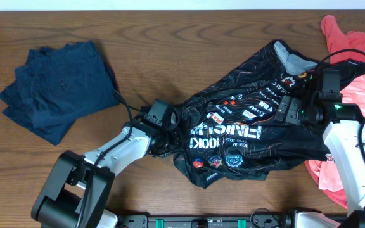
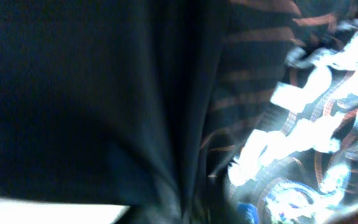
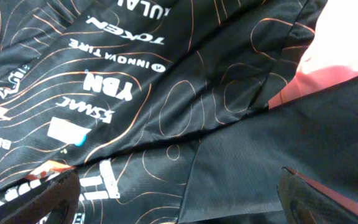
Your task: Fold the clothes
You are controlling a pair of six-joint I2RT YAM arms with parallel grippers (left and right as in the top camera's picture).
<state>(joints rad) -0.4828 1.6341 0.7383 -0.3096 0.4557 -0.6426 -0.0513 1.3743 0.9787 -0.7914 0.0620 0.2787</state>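
The black jersey (image 1: 246, 130), with orange contour lines and white and red logos, lies crumpled and spread at centre right. My left gripper (image 1: 172, 126) is at its left edge, buried in bunched cloth. In the left wrist view blurred black jersey folds (image 2: 166, 124) fill the frame and run together at the bottom, so the gripper looks shut on the jersey. My right gripper (image 1: 291, 111) hovers over the jersey's right side. In the right wrist view its fingers (image 3: 179, 196) are wide apart and empty above the jersey (image 3: 166, 106).
A folded navy-blue garment (image 1: 59, 88) lies at the far left. Coral-pink shirts (image 1: 353, 50) are heaped along the right edge, partly under my right arm and the jersey, and show in the right wrist view (image 3: 337, 50). The bare wooden table (image 1: 170, 50) lies between.
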